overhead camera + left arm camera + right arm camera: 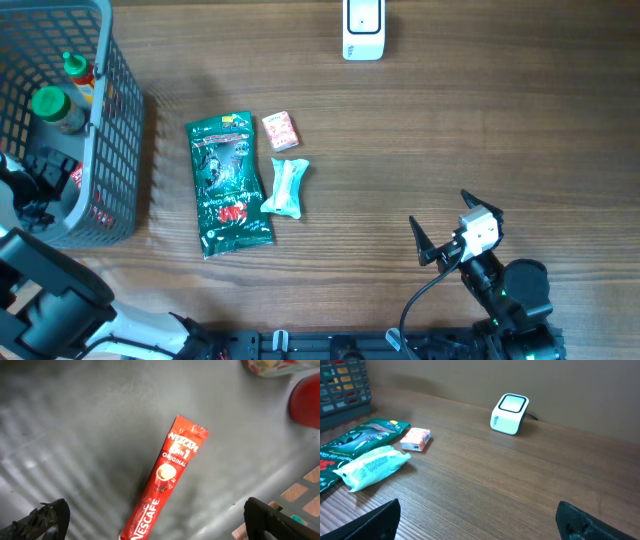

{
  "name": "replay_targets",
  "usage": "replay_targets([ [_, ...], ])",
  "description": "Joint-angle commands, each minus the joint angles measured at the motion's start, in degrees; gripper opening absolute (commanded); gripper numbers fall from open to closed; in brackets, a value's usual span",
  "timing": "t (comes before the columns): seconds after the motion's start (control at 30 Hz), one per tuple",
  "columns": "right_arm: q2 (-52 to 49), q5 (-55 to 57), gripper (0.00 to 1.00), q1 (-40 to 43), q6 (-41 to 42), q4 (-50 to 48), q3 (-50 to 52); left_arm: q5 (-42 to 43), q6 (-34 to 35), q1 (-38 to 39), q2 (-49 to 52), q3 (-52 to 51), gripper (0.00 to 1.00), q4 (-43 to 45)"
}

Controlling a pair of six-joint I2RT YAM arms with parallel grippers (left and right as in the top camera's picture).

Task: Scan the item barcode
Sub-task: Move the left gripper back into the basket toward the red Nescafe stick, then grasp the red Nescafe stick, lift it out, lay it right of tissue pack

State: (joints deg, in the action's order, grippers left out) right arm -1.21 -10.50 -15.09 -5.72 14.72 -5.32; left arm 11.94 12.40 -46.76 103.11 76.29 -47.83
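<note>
In the grey basket (120, 150) at the table's left edge, a red Nescafé sachet (165, 485) lies flat on the floor, and the left gripper (156, 519) is poised over it with its jaws wide apart. Nothing is held. The sachet runs lengthwise between the two fingers, its far end pointing away from the wrist and its near end passing out of view at the bottom. Neither finger appears to touch it.

Judged from this, the scan of this item has barely begun. It has yet to be gripped, lifted out of the basket, carried across and turned so its barcode faces the white scanner (362, 30), which stands well apart at the far middle of the table with nothing in front of it.

The right gripper (445, 225) waits over bare table on the near right, jaws spread and empty, looking towards the scanner. A green bag (230, 185), a small orange box (280, 131) and a pale green packet (286, 188) lie together on the table between the basket and the scanner.
</note>
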Motion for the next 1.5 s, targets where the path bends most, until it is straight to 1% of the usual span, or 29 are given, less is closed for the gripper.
replay_targets([
  [0.0, 0.6, -0.7, 1.00, 0.2, -0.3, -0.1, -0.4, 1.1, -5.9, 1.3, 2.9, -2.8, 1.00, 0.1],
  [0.07, 0.6, -0.7, 1.00, 0.2, -0.3, -0.1, -0.4, 1.1, -7.6, 1.9, 4.2, -3.2, 0.99, -0.2],
  [0.1, 0.6, -0.7, 1.00, 0.2, -0.3, -0.1, -0.4, 1.1, -7.6, 2.4, 4.9, -3.2, 0.96, -0.4],
  [0.17, 0.6, -0.7, 1.00, 0.2, -0.3, -0.1, -0.4, -0.2, -7.6, 3.5, 6.1, -3.2, 0.94, -0.3],
  [0.33, 0.6, -0.7, 1.00, 0.2, -0.3, -0.1, -0.4, -11.8, -7.5, 5.2, 6.6, -3.2, 0.93, -1.1],
  [0.4, 0.6, -0.7, 1.00, 0.2, -0.3, -0.1, -0.4, -14.3, -7.5, 5.2, 6.6, -3.2, 0.85, -1.7],
  [0.43, 0.6, -0.7, 1.00, 0.2, -0.3, -0.1, -0.5, -14.4, -7.5, 5.2, 6.6, -3.2, 0.75, -1.9],
  [0.47, 0.6, -0.7, 1.00, 0.2, -0.3, -0.1, -0.4, -14.4, -7.5, 5.2, 6.6, -3.2, 0.68, -2.1],
  [0.5, 0.6, -0.7, 1.00, 0.2, -0.3, -0.1, -0.4, -14.4, -7.5, 5.2, 6.6, -3.2, 0.61, -2.3],
  [0.53, 0.6, -0.7, 1.00, 0.2, -0.3, -0.1, -0.4, -14.4, -7.5, 5.2, 6.6, -3.2, 0.59, -2.6],
  [0.57, 0.6, -0.7, 1.00, 0.2, -0.3, -0.1, -0.5, -14.4, -7.5, 5.2, 6.6, -3.2, 0.61, -2.9],
  [0.6, 0.6, -0.7, 1.00, 0.2, -0.3, -0.1, -0.4, -14.4, -7.5, 5.2, 6.6, -3.2, 0.69, -3.1],
  [0.63, 0.6, -0.7, 1.00, 0.2, -0.3, -0.1, -0.4, -14.4, -7.5, 5.2, 6.6, -3.2, 0.73, -3.3],
  [0.67, 0.6, -0.7, 1.00, 0.2, -0.3, -0.1, -0.5, -14.4, -7.5, 5.2, 6.6, -3.2, 0.73, -3.4],
  [0.7, 0.6, -0.7, 1.00, 0.2, -0.3, -0.1, -0.4, -14.4, -7.5, 5.2, 6.7, -3.2, 0.71, -3.7],
  [0.8, 0.6, -0.7, 1.00, 0.2, -0.3, -0.1, -0.4, -14.4, -7.5, 5.2, 7.2, -3.2, 0.52, -4.4],
  [0.87, 0.6, -0.7, 1.00, 0.2, -0.3, -0.1, -0.5, -14.4, -7.5, 5.1, 7.9, -3.3, 0.50, -4.8],
  [0.9, 0.6, -0.7, 1.00, 0.2, -0.3, -0.1, -0.5, -14.4, -7.5, 5.1, 8.4, -3.3, 0.44, -5.0],
  [0.93, 0.6, -0.7, 1.00, 0.2, -0.3, -0.1, -0.4, -14.4, -7.5, 5.1, 9.0, -3.3, 0.33, -5.2],
  [0.97, 0.6, -0.7, 1.00, 0.2, -0.3, -0.1, -0.4, -14.4, -7.5, 5.1, 9.4, -3.3, 0.16, -5.4],
  [1.0, 0.6, -0.7, 1.00, 0.2, -0.3, -0.1, -0.4, -14.4, -7.5, 5.1, 9.6, -3.3, 0.04, -5.5],
  [1.13, 0.6, -0.7, 1.00, 0.2, -0.3, -0.1, -0.4, -14.4, -7.7, 5.1, 8.8, -1.5, 0.04, -6.2],
  [1.3, 0.6, -0.7, 1.00, 0.2, -0.3, -0.1, -0.4, -14.4, -7.6, 5.2, 5.5, 9.3, 0.04, -12.1],
  [1.4, 0.6, -0.7, 1.00, 0.2, -0.3, -0.1, -0.5, -14.4, -7.5, 5.2, 2.0, 18.2, 0.04, -15.6],
  [1.47, 0.6, -0.7, 1.00, 0.2, -0.3, -0.1, -0.4, -14.4, -7.4, 5.2, 0.0, 22.2, 0.04, -16.8],
])
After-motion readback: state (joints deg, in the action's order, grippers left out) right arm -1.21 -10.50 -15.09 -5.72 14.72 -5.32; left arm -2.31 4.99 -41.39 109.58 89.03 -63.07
